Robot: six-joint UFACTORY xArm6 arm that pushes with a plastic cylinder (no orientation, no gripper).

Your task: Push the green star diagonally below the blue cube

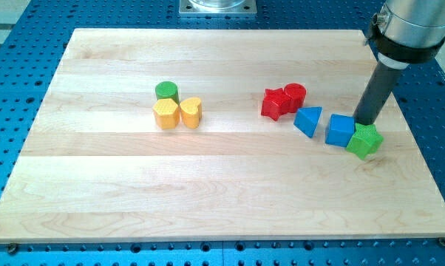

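The green star [365,140] lies at the view's right, touching the right lower side of the blue cube [340,130]. My tip [365,122] stands just above the green star, at its top edge, and just right of the blue cube. A blue triangle [308,120] lies left of the blue cube, close to it.
A red star [274,103] and a red cylinder [294,97] sit together left of and above the blue triangle. A green cylinder [166,92], a yellow hexagon [165,114] and a yellow heart [191,112] cluster at centre left. The wooden board [208,185] lies on a blue perforated table.
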